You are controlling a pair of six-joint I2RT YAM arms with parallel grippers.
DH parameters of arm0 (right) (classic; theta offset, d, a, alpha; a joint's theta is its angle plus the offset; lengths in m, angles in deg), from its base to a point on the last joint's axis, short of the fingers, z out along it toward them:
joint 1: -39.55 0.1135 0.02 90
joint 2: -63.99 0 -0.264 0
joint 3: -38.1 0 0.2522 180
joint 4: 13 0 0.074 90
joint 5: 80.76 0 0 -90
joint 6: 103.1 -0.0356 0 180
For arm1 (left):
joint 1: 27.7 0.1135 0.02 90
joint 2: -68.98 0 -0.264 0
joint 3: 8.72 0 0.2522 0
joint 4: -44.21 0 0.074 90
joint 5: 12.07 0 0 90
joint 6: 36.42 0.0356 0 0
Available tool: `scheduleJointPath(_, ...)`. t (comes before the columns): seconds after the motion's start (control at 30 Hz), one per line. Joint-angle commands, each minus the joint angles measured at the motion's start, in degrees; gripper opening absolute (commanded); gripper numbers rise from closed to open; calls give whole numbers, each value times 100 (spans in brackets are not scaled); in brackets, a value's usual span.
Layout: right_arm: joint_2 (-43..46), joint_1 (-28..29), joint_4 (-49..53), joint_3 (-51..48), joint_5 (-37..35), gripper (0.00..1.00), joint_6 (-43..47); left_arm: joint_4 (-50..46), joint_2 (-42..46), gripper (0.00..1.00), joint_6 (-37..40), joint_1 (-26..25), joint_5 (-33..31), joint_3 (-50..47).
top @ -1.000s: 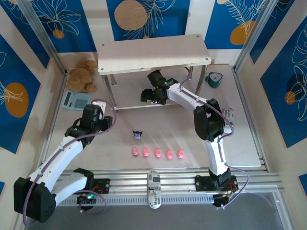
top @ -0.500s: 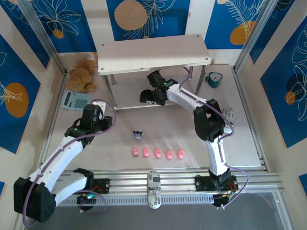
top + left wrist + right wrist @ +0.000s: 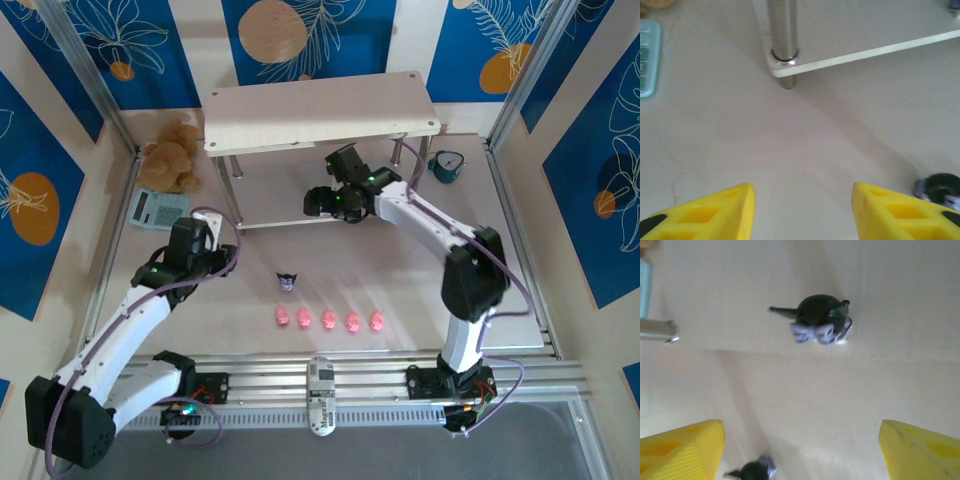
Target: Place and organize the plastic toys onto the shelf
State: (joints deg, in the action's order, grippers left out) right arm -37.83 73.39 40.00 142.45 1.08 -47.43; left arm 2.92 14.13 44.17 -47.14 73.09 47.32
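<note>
Figurine (image 3: 820,320) sits on shelf (image 3: 900,290), just inside its front edge.

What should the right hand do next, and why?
Probably pull the right hand back from the shelf to the right, leaving the loose dark figurine on the table to the left hand. The hand is open and empty, another figurine already lies just ahead of it, and the pink pigs wait too.
</note>
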Motion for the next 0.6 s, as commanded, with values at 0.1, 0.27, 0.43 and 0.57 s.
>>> scheduleJointPath(0.1,1413,-293,709,-490,-159,81,342,-851,159,54,-453,-793,884,350)
scheduleJointPath(0.27,1981,-648,792,-943,-19,81,367,-887,-261,54,-1080,-1890,389,256)
scheduleJointPath(0.43,2341,-794,698,-1258,193,81,391,-723,-343,57,-1671,-2239,69,80)
scheduleJointPath(0.57,2554,-912,595,-1423,356,81,405,-424,-407,58,-1849,-2245,206,-25)
